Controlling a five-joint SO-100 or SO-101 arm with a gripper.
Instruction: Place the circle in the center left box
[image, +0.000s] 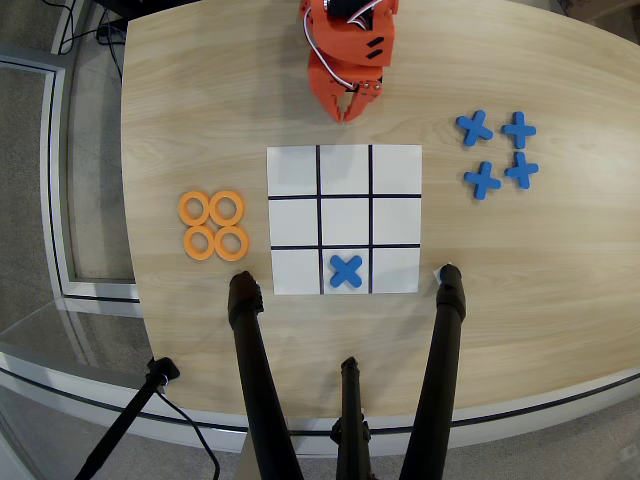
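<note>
Seen from overhead, the orange plastic two-finger gripper (349, 112) sits at the top centre of a pale wooden table (540, 290), its fingertips pointing down the picture and drawn nearly together, holding nothing; it hangs just above the top edge of a white paper sheet ruled by black lines into a three-by-three grid (344, 219).

The four flat orange plastic rings (213, 224), any of which could serve as the circle, lie in a tight two-by-two cluster on bare wood to the picture-left of the grid, level with its middle and lower rows; from the gripper they lie down and well to the picture-left, with the grid's left column between.

The target cell, the middle-row square in the picture-right column (395, 221), is empty; it lies down and slightly picture-right of the gripper, on the far side of the grid from the rings; so the coming reach likely goes leftward first, then back across the sheet.

One blue plastic cross (346, 271) occupies the bottom-middle cell; four more blue crosses (497, 153) rest at upper picture-right; black tripod legs (262, 380) rise from the bottom edge.
</note>
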